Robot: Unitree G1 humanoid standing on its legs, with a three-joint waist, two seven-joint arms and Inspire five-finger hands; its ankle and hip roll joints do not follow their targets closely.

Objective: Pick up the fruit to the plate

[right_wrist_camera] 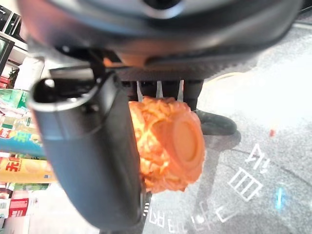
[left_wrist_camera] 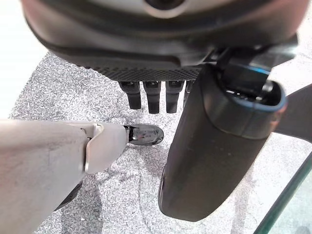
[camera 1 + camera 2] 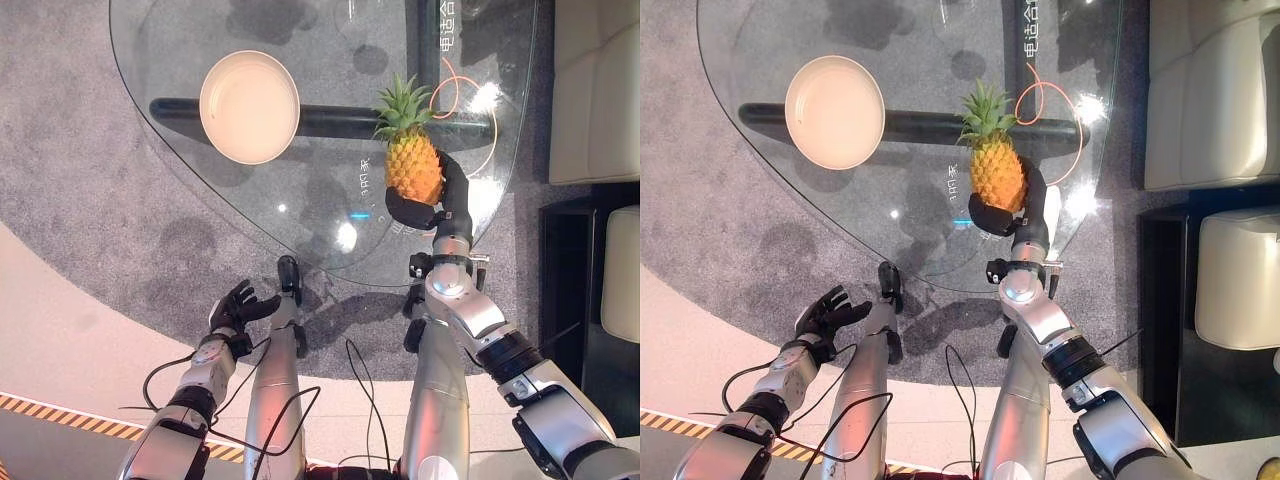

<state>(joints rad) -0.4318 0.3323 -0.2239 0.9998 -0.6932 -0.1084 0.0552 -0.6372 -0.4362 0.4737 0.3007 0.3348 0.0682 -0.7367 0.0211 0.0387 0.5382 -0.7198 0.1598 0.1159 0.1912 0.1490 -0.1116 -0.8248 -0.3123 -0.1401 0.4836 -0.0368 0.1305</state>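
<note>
Left eye view: right hand grips pineapple; plate well apart.

A lounge: glass table, grey carpet, pale sofa.

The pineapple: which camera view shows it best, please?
The left eye view shows the pineapple whole, green crown to base, held in the right hand above the glass table. The right eye view shows nearly the same. The right wrist view shows its orange base between thumb and fingers.
</note>
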